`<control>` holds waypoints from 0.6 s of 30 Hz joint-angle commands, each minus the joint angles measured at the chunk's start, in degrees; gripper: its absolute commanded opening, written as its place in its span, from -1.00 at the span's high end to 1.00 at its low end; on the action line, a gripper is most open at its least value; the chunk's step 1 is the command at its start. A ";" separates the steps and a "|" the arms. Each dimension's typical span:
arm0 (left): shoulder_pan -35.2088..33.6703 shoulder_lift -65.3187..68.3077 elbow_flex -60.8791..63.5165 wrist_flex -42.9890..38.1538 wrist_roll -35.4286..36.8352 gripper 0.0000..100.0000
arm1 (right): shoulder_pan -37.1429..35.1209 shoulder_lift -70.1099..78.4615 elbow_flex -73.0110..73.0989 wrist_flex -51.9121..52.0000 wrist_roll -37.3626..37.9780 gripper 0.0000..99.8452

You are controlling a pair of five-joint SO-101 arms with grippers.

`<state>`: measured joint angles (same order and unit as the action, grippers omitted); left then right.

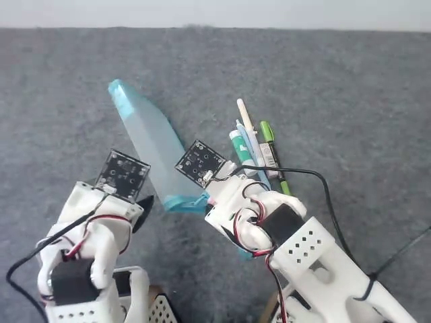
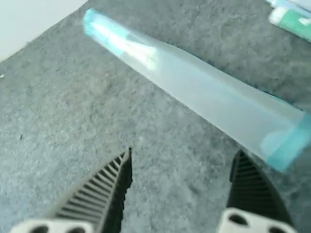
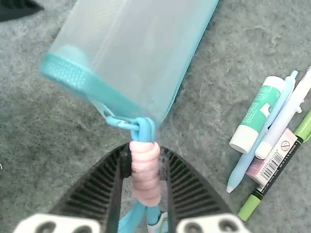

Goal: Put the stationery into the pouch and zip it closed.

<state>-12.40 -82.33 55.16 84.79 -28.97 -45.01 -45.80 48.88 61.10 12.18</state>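
Note:
A translucent teal pouch (image 1: 151, 145) lies slanted on the grey carpet, also visible as the pouch (image 2: 204, 97) and the pouch (image 3: 131, 53). My right gripper (image 3: 143, 170) is shut on the pink zipper pull (image 3: 144, 170), which hangs from a teal loop at the pouch's near end. My left gripper (image 2: 180, 170) stands open over bare carpet just short of the pouch, nothing between its fingers. The stationery lies beside the pouch: a glue stick (image 3: 255, 114), a light blue pen (image 3: 262, 141), a white pen (image 3: 286, 116), a green marker (image 1: 271, 155) and a pink eraser (image 3: 272, 158).
Grey carpet (image 1: 350, 87) covers the whole table, with a pale wall strip along the far edge. A black cable (image 1: 323, 195) runs over the right arm. The left arm's base (image 1: 94, 282) sits at the near left.

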 commanded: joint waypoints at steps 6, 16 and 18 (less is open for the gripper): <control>9.14 0.53 -9.27 5.89 -0.09 0.33 | 0.92 -1.63 -0.26 -0.84 -0.88 0.99; 9.67 0.53 2.15 -4.66 -0.09 0.33 | 0.92 -1.63 -0.18 -0.75 -0.88 0.99; 9.67 0.62 2.68 -5.63 -0.09 0.33 | 0.92 -1.63 -0.18 -0.75 -0.88 0.99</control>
<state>-3.08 -82.33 57.89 81.89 -28.97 -45.01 -45.80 48.88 61.01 12.18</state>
